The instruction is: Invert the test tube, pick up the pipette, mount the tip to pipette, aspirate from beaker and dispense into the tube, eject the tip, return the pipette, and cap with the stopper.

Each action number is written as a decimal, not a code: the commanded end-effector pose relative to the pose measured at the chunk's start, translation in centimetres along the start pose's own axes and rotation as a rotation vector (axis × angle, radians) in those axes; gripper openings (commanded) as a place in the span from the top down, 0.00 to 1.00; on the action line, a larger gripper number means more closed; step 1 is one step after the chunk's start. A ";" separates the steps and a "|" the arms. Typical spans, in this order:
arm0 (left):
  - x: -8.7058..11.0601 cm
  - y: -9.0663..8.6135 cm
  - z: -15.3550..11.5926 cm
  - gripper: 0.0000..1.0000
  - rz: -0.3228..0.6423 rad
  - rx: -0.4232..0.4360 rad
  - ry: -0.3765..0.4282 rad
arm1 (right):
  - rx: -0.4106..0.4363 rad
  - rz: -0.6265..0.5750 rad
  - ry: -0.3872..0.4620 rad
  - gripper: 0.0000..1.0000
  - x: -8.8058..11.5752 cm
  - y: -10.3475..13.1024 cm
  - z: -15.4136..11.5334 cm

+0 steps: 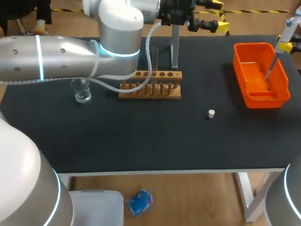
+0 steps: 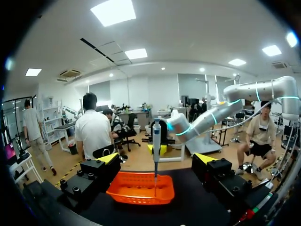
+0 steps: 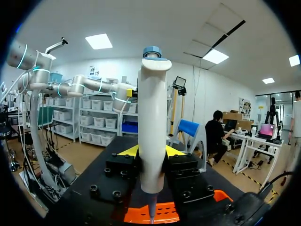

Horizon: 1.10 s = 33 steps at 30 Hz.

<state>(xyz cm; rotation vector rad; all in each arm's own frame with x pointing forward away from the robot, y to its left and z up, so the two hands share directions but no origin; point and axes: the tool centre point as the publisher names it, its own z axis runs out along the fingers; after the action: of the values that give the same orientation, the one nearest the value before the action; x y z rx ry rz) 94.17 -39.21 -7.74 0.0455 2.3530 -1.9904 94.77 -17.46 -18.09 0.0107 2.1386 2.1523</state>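
Two arms in play, so going left to right across the black table (image 1: 141,141). Far left, near the back, there's a clear glass beaker (image 1: 82,90) sitting upright. Just to the right of it is the wooden test tube rack (image 1: 150,84). I think there's a clear test tube (image 1: 155,59) standing in it, but it's honestly hard to make out against the dark top. Right behind the rack stands a metal stand (image 1: 175,47).

My left arm (image 1: 56,59) comes in from the left and stretches over the beaker and rack toward the back middle of the table. Its left gripper (image 2: 156,159) hangs up in the air with the yellow-tipped fingers (image 2: 109,158) spread wide, with nothing touching them.

Further right, out in the open and well apart from everything, sits the little white stopper (image 1: 211,113).

Then the orange bin (image 1: 282,77) near the right edge. The right gripper (image 3: 151,151) is above the bin's far right corner, and its fingers pinch the pipette (image 1: 286,34) from both sides, holding it upright. The wrist view shows the white body clamped snugly between the yellow tips. The thin tip (image 1: 270,70) at the pipette's lower end points down into the bin. I can't tell if it touches anything.
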 end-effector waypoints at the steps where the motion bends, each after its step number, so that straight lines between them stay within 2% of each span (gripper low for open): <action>1: 0.0 0.1 0.1 0.00 0.000 0.003 -0.002 | 0.001 0.000 0.005 1.00 -0.1 0.0 -0.1; 4: 0.2 0.0 1.1 0.00 -0.021 -0.013 -0.034 | 0.001 0.000 0.005 1.00 -0.1 0.0 -0.1; 7: -0.2 -0.2 4.1 0.00 -0.032 -0.002 -0.042 | 0.001 0.000 0.005 1.00 -0.1 0.0 -0.1; 12: -1.7 -0.9 9.4 0.00 0.005 0.010 0.009 | 0.001 0.000 0.005 1.00 -0.1 0.0 -0.1; 16: -2.7 -0.9 12.0 0.00 -0.022 -0.002 0.030 | 0.001 0.000 0.005 1.00 -0.1 0.0 -0.1; 30: -2.8 -1.0 12.3 0.00 -0.021 0.000 0.025 | 0.001 0.000 0.005 1.00 -0.1 0.0 -0.1; 33: -2.3 -1.4 13.6 0.00 -0.037 -0.041 -0.003 | 0.001 0.000 0.005 1.00 -0.1 0.0 -0.1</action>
<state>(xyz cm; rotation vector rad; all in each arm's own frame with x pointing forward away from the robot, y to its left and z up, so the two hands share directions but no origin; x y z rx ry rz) 97.30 -51.57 -8.68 0.0185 2.3899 -1.9975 94.78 -17.47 -18.09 0.0107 2.1385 2.1524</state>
